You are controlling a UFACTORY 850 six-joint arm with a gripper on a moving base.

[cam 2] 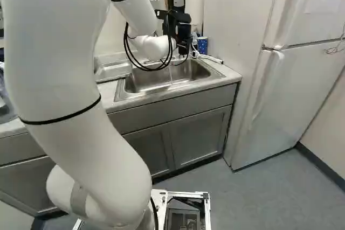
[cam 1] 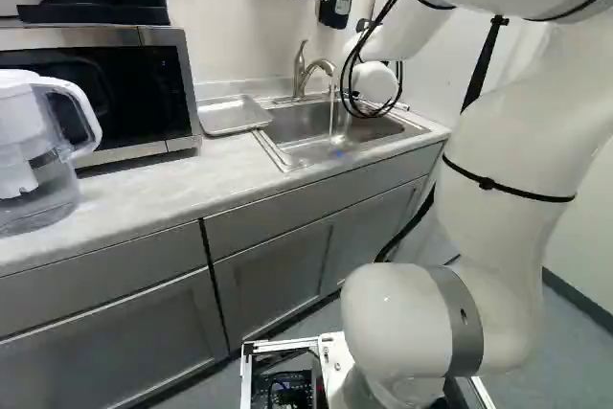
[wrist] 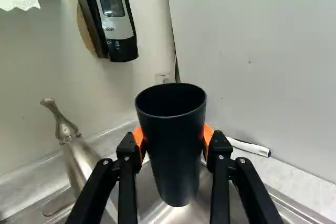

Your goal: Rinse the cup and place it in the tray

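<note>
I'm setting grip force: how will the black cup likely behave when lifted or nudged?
The cup looks thin at the rim, so it is probably light and might flex if squeezed hard. Its smooth sides could slip between the orange pads, especially wet. Stood up, its tall shape and narrower base may tip easily.

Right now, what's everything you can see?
Cup: one, black, in claw
Counter: one, grey, around sink
Sink: one, silver, in counter
Tray: one, silver, beside sink
Faucet: one, silver, behind sink
Water: one stream, clear, under faucet
Cabinets: several, grey, below counter
Pitcher: one, clear, on counter
Microwave: one, silver, on counter
Appliance: one, black, on microwave
Dispensers: two, mostly black, on wall
Container: one, blue, behind sink
Handle: one, white, beside sink
Fridge: one, white, on floor
Arm: one, white
Claw: one, black, around cup
</note>
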